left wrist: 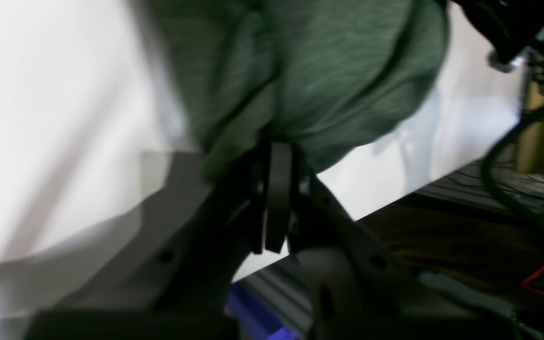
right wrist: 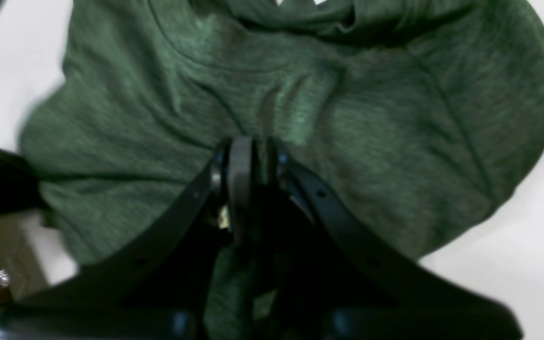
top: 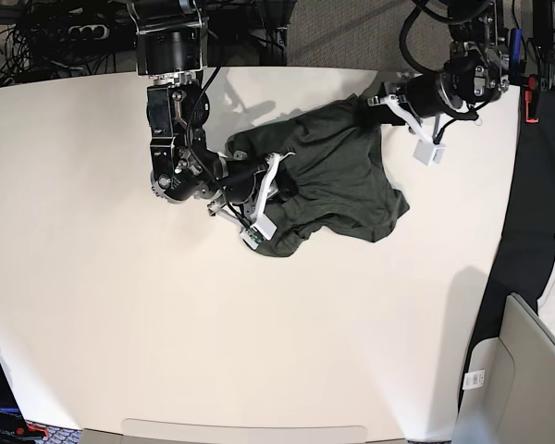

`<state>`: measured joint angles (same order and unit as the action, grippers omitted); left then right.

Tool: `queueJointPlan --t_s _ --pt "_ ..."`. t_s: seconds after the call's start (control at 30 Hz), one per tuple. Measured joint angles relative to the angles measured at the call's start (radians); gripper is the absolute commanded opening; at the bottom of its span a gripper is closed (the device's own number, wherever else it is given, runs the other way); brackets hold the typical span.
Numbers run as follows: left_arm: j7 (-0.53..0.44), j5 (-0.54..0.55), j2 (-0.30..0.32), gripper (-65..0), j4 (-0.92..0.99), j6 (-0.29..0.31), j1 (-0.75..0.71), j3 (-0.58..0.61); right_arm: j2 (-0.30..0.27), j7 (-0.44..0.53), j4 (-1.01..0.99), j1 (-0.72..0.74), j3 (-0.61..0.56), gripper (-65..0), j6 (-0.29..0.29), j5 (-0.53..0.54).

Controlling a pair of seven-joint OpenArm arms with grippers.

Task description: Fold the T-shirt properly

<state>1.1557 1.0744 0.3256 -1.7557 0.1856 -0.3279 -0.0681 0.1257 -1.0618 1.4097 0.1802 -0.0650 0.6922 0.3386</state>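
The dark olive-green T-shirt (top: 338, 185) lies bunched and wrinkled on the white table (top: 120, 296), right of the middle at the back. My right gripper (top: 282, 173) comes in from the left and is shut on the shirt's left side. In the right wrist view its black fingers (right wrist: 240, 160) pinch a ridge of the T-shirt (right wrist: 395, 141). My left gripper (top: 377, 100) is at the shirt's far right corner. In the left wrist view the left gripper (left wrist: 279, 146) is shut on a bunch of the T-shirt (left wrist: 328, 71), which hangs from the fingertips.
The table's right edge (top: 509, 213) borders a black cloth (top: 541, 231), and a grey box (top: 527, 379) sits at the bottom right. Cables and power strips (top: 65, 32) run behind the table's far edge. The arm bases stand at the back.
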Motion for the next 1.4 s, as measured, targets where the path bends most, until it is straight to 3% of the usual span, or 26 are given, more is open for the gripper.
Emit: queueJointPlan --t_s 0.2,0.47,0.63,0.83,1.07,1.17,1.4 --pt "-0.027 -0.043 0.007 -64.3 0.0 -0.006 -0.001 0.0 0.005 0.01 0.006 0.001 0.005 -61.2 0.0 -0.048" --pt "-0.027 -0.051 -0.023 -64.3 0.0 -0.006 0.002 0.004 0.003 -0.01 0.125 -0.007 0.008 -61.2 0.0 0.138" --pt "-0.031 -0.05 -0.022 -64.3 -0.003 -0.006 0.057 0.003 0.012 -0.043 0.124 -0.041 -0.001 -61.1 0.0 0.2" --pt "-0.023 -0.059 0.041 -64.3 -0.015 -0.006 0.035 -0.142 0.021 -0.117 0.12 0.013 -0.148 -61.0 -0.001 0.184" --pt "-0.013 -0.053 0.055 -64.3 -0.016 -0.003 0.013 -0.314 0.021 -0.14 0.109 0.029 -0.289 -60.9 0.0 0.187" --pt "-0.015 -0.05 0.055 -64.3 -0.017 -0.003 0.011 -0.343 0.018 -0.189 0.056 0.043 -0.346 -60.9 0.0 0.182" --pt "-0.012 -0.051 0.054 -64.3 -0.016 -0.003 0.005 -0.348 0.021 -0.179 -0.068 0.067 -0.388 -60.9 0.0 0.198"
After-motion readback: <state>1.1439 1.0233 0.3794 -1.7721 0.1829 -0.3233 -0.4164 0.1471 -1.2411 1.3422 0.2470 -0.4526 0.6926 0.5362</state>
